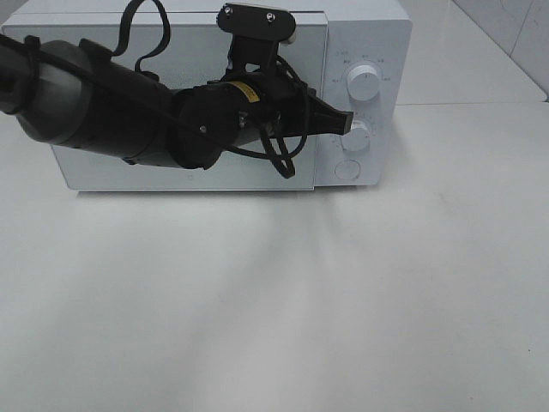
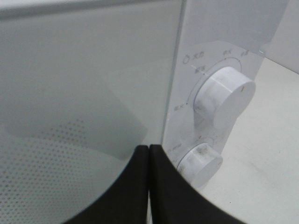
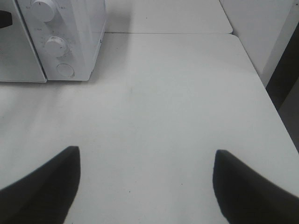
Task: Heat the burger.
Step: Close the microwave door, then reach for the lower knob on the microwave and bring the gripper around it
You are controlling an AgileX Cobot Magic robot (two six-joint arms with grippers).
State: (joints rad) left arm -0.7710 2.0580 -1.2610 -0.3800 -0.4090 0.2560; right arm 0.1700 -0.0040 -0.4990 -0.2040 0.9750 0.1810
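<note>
**Exterior high.** White microwave (image 1: 360,34) at 12 o'clock on the white table (image 1: 283,309), door (image 1: 94,167) closed. The left arm lies across the door. The left pincer (image 1: 346,122) points toward 3 o'clock, its tip touching or just short of the middle knob (image 1: 357,136). Upper knob (image 1: 364,83) at 12 o'clock of that, round button (image 1: 346,170) at 6 o'clock.

**Left wrist.** Left pincer (image 2: 148,179) has its fingers (image 2: 126,196) pressed together with nothing between them. It sits in front of the door (image 2: 79,84) edge, with the middle knob (image 2: 200,163) just beside it and the upper knob (image 2: 225,97) farther off.

**Right wrist.** Right pincer (image 3: 147,186) is spread wide over bare table (image 3: 159,102), well apart from the microwave (image 3: 79,42).

**Burger.** Seen in no view, so its place relative to either pincer cannot be told.
</note>
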